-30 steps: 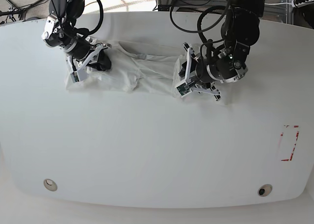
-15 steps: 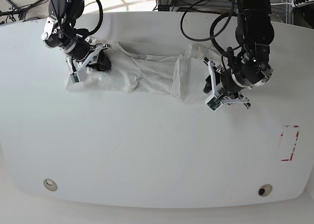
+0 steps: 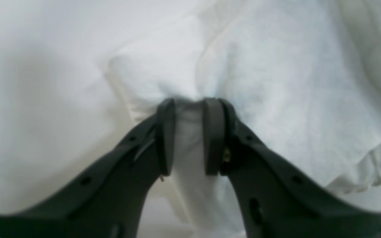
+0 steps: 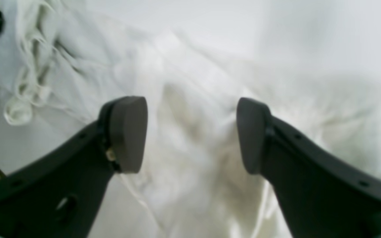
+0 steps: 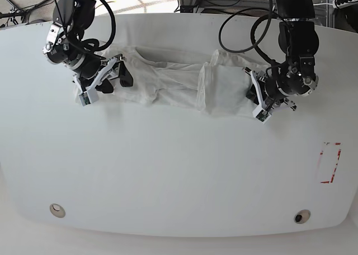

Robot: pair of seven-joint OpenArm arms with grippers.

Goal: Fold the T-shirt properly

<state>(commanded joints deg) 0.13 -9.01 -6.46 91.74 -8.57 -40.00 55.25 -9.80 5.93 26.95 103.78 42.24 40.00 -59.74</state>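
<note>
Base view shows the T-shirt (image 5: 179,84) lying crumpled in a long band across the far half of the white table (image 5: 168,171), stretched between the two arms; no lettering or graphic is visible on it from here. The left gripper (image 5: 258,101) sits at the band's 3 o'clock end, pressed against the cloth, but its jaws cannot be judged from this view. The left wrist view settles that: the two dark fingers (image 3: 165,135) stand close together with a fold of white fabric (image 3: 276,99) pinched between them, so this gripper is grasping the T-shirt. The right gripper (image 5: 103,79) is at the band's 9 o'clock end, low over the fabric. The right wrist view shows its pads (image 4: 127,132) spread wide apart with bunched white cloth (image 4: 193,158) lying beneath and between them, nothing clamped; the gripper is released. That view also shows a knotted, twisted clump of fabric at its 10 o'clock, which the base view does not resolve. A red-edged marking (image 5: 330,163) lies on the table at 4 o'clock, well apart from the shirt.
</note>
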